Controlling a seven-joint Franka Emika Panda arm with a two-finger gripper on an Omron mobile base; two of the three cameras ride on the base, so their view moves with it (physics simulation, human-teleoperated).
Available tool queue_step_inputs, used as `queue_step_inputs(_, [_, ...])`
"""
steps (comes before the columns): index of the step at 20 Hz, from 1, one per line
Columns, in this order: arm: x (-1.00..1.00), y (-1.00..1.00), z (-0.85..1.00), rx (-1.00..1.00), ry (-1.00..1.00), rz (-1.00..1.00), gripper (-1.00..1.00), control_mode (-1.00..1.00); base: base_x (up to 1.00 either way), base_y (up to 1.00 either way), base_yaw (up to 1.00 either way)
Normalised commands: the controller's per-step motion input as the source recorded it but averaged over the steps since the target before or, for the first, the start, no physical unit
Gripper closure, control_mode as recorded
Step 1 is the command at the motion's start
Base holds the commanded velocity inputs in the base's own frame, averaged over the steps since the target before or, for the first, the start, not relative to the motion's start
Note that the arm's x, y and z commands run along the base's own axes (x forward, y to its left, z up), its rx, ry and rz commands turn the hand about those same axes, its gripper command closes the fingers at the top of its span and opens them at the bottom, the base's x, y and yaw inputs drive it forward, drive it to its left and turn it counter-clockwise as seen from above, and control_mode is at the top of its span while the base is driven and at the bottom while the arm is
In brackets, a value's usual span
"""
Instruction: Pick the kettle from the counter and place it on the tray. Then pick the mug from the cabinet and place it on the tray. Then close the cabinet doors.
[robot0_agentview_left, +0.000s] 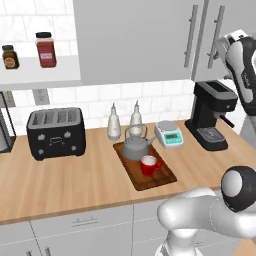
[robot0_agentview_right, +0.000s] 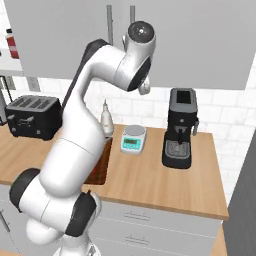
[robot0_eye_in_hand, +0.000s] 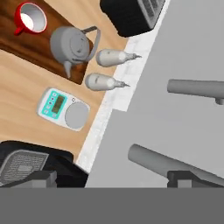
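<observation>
Grey kettle (robot0_agentview_left: 135, 147) and red mug (robot0_agentview_left: 149, 164) sit on tray (robot0_agentview_left: 161, 179).

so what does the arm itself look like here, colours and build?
The arm is glossy white, built of thick rounded links with dark grey to black bands at the joints and round grey end caps. No loose cables or readable markings show. The fingertips are small, dark and blocky in the hand view.

Matt grey metal kettle (robot0_agentview_left: 135, 147); dark wooden tray (robot0_agentview_left: 159, 178), seemingly smooth.
</observation>
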Motion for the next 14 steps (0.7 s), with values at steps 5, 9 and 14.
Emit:
queue_step_inputs(5, [0.88,0.09,-0.39,-0.21,0.13,-0.07,-1.00,-1.00,0.00,0.00,0.00])
queue_step_inputs(9, [0.63,0.01,-0.47,-0.21,0.12,-0.02,-1.00,-1.00,0.00,0.00,0.00])
queue_step_inputs(14, [0.43,0.00,-0.40,-0.19,0.11,-0.03,-1.00,-1.00,0.00,0.00,0.00])
